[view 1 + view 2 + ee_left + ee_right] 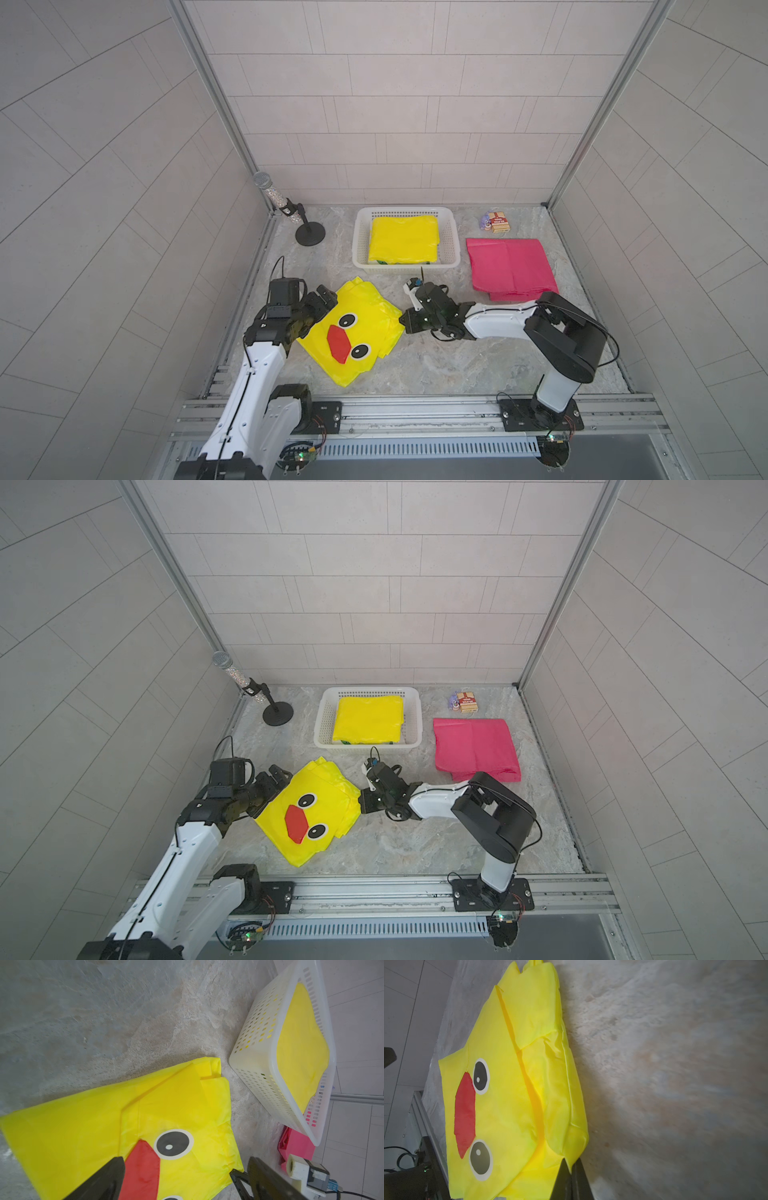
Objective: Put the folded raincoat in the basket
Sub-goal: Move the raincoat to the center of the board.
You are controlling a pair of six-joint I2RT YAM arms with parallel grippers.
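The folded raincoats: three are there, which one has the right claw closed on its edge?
The yellow raincoat with the duck face, lying on the table in front of the basket. The plain yellow raincoat lies inside the basket; the pink raincoat lies untouched beside it.

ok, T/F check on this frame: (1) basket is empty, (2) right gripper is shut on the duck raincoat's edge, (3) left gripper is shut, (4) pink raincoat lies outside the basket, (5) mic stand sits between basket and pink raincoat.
1. False. The basket already holds a folded yellow raincoat.
2. True. The right gripper is shut on the duck raincoat at its edge.
3. False. The left gripper is open, fingers spread over the duck raincoat.
4. True. The pink raincoat lies on the table beside the basket.
5. False. The mic stand is on the basket's other side.
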